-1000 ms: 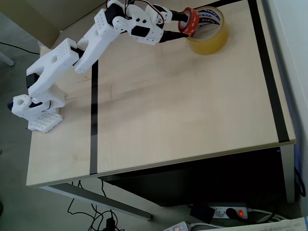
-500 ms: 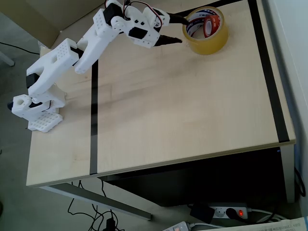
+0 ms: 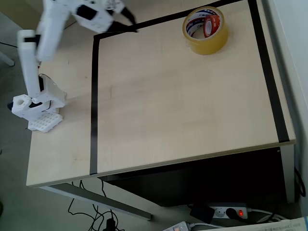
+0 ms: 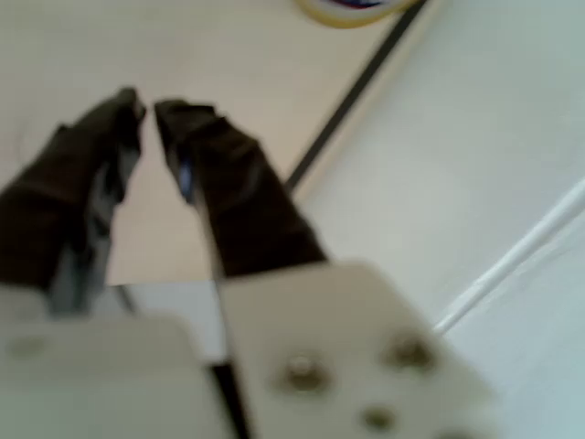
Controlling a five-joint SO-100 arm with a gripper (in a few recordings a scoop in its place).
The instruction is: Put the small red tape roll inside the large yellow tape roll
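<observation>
Yellow and red sit together at the top right of the overhead view: the large yellow tape roll (image 3: 206,30) lies flat on the pale wooden bench (image 3: 183,106), and the small red tape roll (image 3: 210,25) stands on edge inside its ring, leaning against the inner wall on the right side. My gripper (image 3: 126,23) is way over at the upper left of that frame, well apart from both rolls, hanging above the corner where the black tape line (image 3: 93,106) turns along the bench's far edge. My white arm (image 3: 36,53) rises steeply from its base at the left edge. In the wrist view my gripper (image 4: 146,108) carries nothing: the two dark fingers (image 4: 228,192) come nearly together at the tips, a thin slit of bench showing between them. That view is blurred, yet a sliver of the yellow roll (image 4: 352,11) peeks in at the very top edge, right of my fingertips, beside the black line (image 4: 352,96) and the pale floor (image 4: 457,183) beyond the bench.
</observation>
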